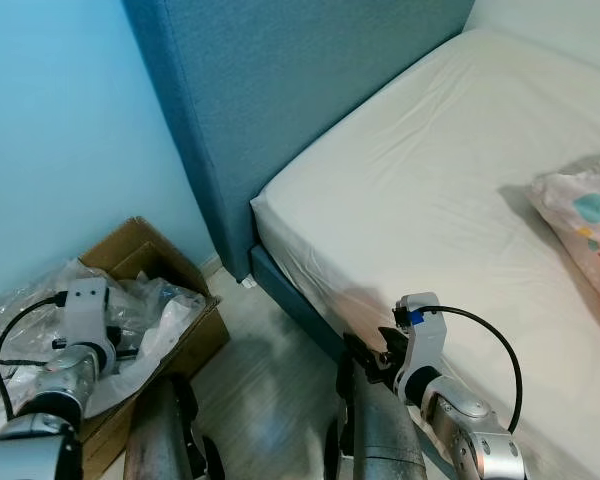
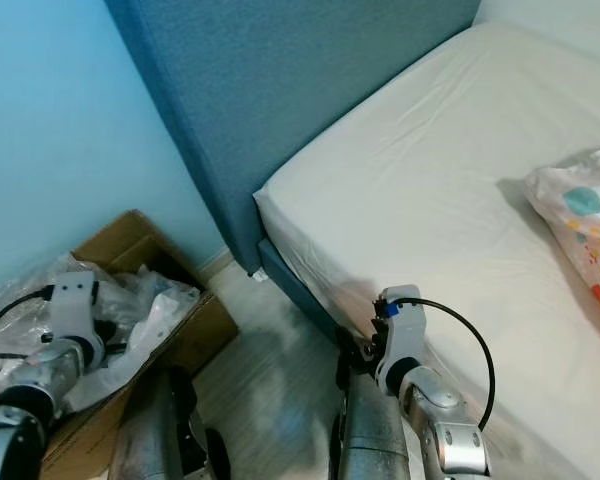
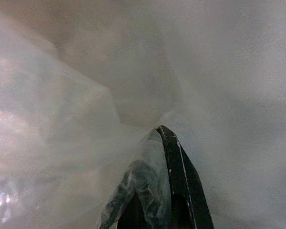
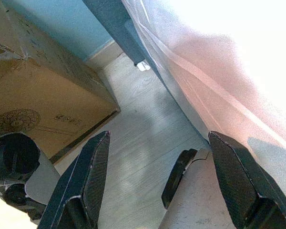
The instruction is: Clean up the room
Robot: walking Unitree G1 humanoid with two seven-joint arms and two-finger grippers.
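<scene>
Pale wood flooring (image 1: 270,370) runs between a cardboard box (image 1: 195,335) on the left and a bed (image 1: 430,200) on the right. Nearest, the left gripper (image 3: 155,191) sits in the box, its fingers closed on clear plastic wrap (image 1: 150,310). The right gripper (image 4: 164,179) hangs wide open and empty beside the near bed edge. Farther right, a patterned pillow (image 1: 585,225) lies on the sheet. Beyond stands a blue headboard (image 1: 280,80) against a light blue wall (image 1: 60,140).

Pillow (image 1: 590,230) cut by frame edge
</scene>
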